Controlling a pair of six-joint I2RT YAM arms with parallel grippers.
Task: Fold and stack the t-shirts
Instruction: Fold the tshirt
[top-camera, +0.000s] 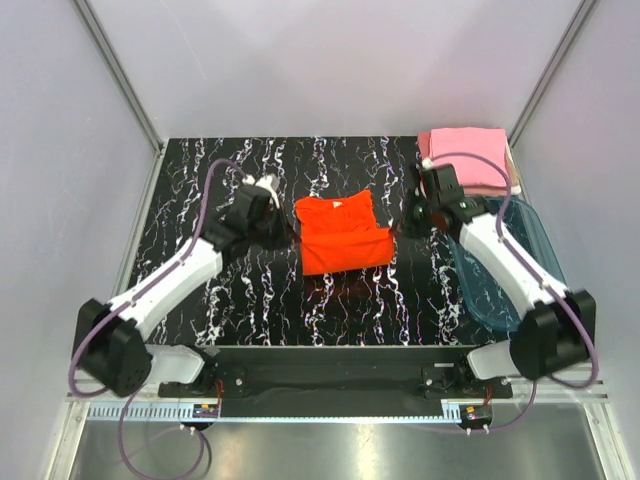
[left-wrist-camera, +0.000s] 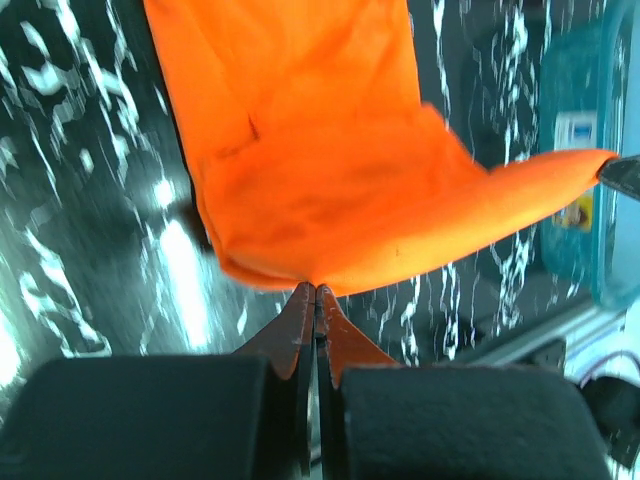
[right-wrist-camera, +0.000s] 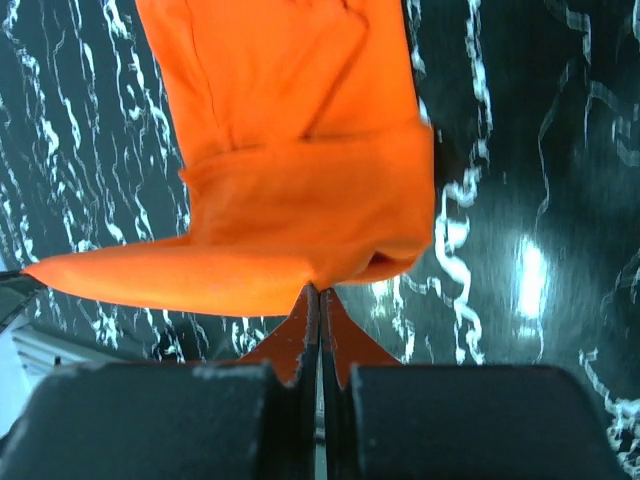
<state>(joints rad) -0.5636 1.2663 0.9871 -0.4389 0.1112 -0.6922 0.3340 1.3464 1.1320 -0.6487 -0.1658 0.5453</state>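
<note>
Pinched tight with no gap between its fingers, the left gripper sits at the left edge of the orange-red t-shirt. In its wrist view the gripper has a fold of the cloth caught right at the tips. From that point a drawn-out ridge of fabric runs off to the right, towards the other arm. The t-shirt lies near the middle of the black, white-veined counter, partly folded, its collar end pointing to the far side. At its right edge is the right gripper, likewise closed all the way. Its own camera shows the gripper clamped on the cloth, with the same ridge stretching away to the left. Further right, in the far right corner of the counter, the pink t-shirts rest as a flat folded stack, well apart from the orange-red one. Just near of that stack, under the right forearm at the counter's right edge, stands the translucent teal tub.
</note>
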